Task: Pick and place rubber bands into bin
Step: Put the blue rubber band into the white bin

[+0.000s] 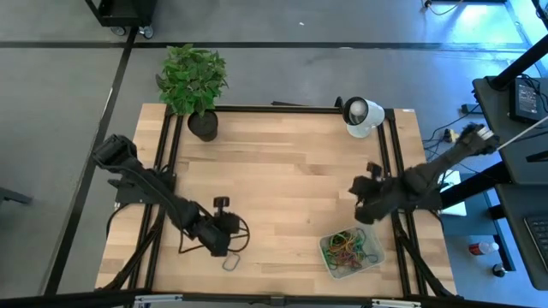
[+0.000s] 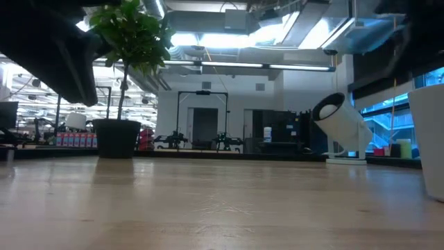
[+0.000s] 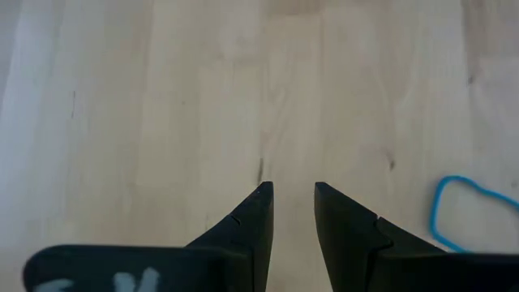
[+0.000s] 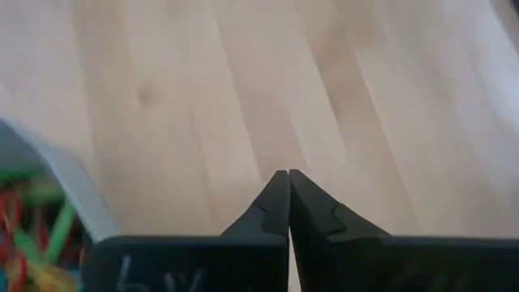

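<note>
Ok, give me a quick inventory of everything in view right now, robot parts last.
rubber bands: many, green, red, orange, yellow, piled in the bin
loose rubber band: one, blue, on bare wood beside the left pincer
bin: one, translucent pale grey, near edge of the table, right side
table: one, light wood, black frame
plant: one, green in a black pot, far left corner
camera-like device: one, white, far right corner
left pincer: dark, open, empty, over the near left area
right pincer: dark, shut, empty, above the table beside the bin
</note>
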{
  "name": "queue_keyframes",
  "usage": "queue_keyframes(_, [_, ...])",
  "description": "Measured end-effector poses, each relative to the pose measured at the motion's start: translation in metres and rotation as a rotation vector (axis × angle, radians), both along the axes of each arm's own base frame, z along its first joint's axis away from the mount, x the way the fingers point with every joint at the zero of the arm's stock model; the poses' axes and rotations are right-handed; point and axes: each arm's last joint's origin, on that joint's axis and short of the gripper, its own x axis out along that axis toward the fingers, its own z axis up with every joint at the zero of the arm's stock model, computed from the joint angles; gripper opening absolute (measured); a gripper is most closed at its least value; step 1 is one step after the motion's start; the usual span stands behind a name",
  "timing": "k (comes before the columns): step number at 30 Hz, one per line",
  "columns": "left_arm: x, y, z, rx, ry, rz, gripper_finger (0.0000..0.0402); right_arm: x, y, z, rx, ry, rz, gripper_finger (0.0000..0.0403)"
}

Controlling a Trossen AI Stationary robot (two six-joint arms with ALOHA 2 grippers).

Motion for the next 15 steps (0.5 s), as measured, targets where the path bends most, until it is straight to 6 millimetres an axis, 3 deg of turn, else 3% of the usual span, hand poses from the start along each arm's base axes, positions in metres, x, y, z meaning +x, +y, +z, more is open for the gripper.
queue_keyframes(7, [0.007, 0.001, 0.009, -0.033, -0.026, 0.037, 0.0086, 0.003, -0.039, -0.02, 0.037, -0.492, 0.25, 0.0001])
queue_keyframes(15, [0.013, 0.007, 0.011, -0.126, 0.014, 0.055, 0.0086, -0.011, -0.07, -0.062, 0.105, -0.709, 0.336, 0.0001])
